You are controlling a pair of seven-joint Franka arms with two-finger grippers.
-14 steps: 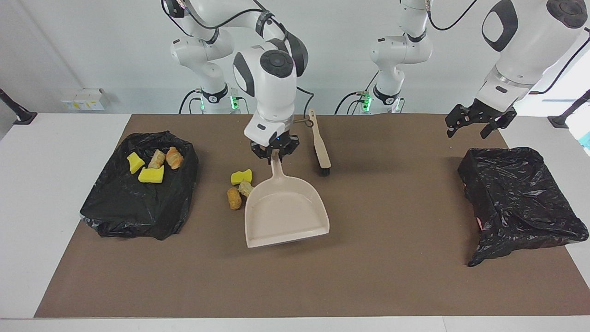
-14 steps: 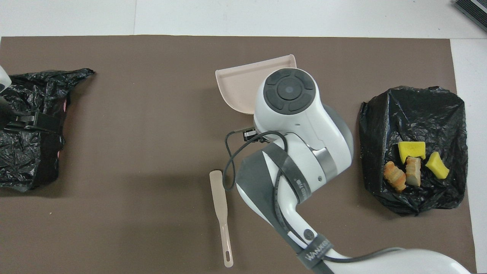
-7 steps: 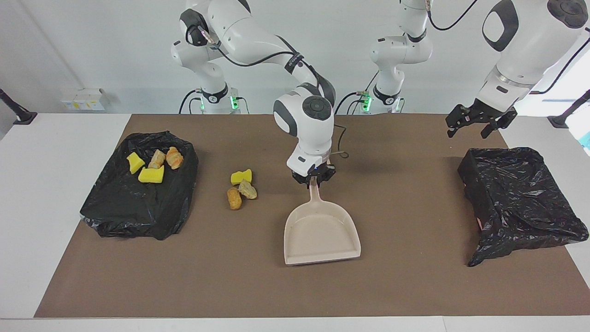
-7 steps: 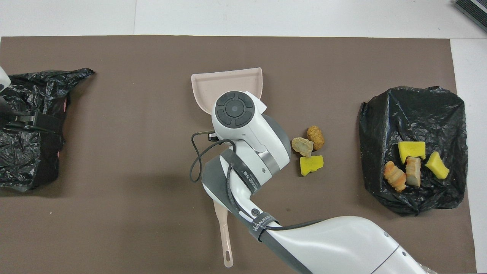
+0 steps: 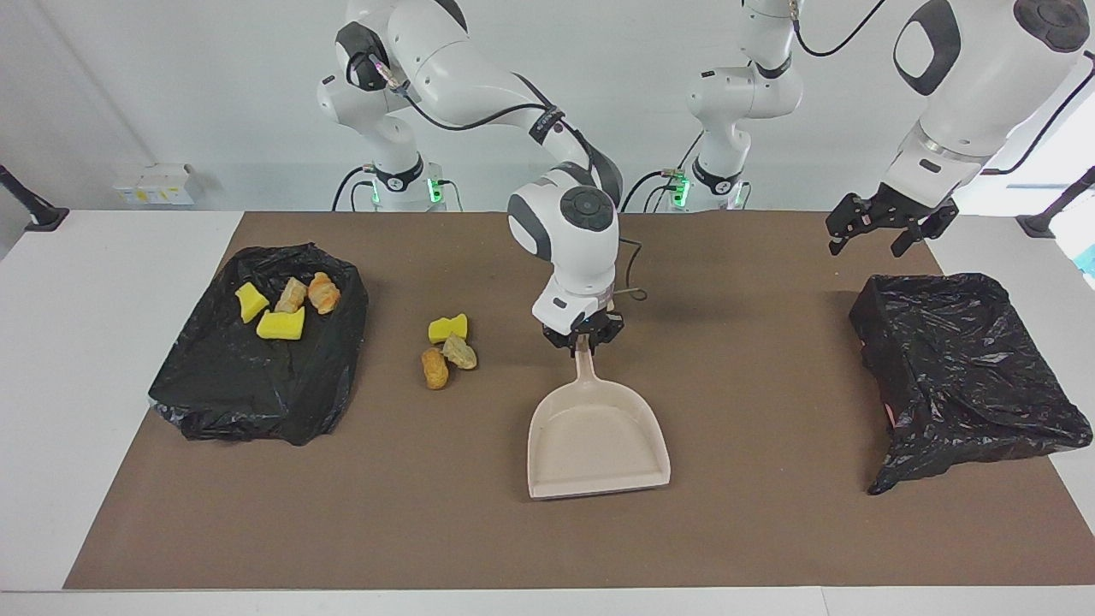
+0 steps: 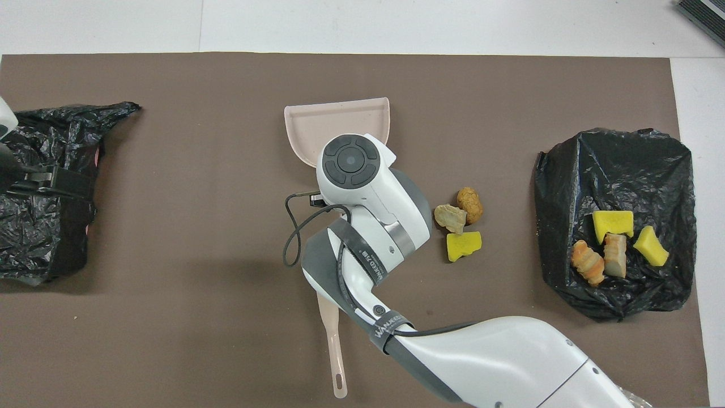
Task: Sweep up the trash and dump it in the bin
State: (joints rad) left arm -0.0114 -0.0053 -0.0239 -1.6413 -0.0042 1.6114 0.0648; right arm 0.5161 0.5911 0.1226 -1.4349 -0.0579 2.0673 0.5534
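Note:
My right gripper is shut on the handle of the beige dustpan, whose pan lies low on the brown mat with its open edge pointing away from the robots. It also shows in the overhead view, partly under my right arm. Three trash scraps lie apart from the pan, toward the right arm's end: a yellow sponge bit, a tan chunk and a brown chunk. Several more scraps lie in the black-lined bin. My left gripper is open and waits in the air.
A second black bag sits at the left arm's end of the mat, under and near my left gripper. A beige brush lies nearer to the robots than the dustpan, partly under my right arm.
My right gripper carried the dustpan away from the three scraps toward the left arm's end and turned it straighter. In the last half second it barely moved. The left arm stayed still.

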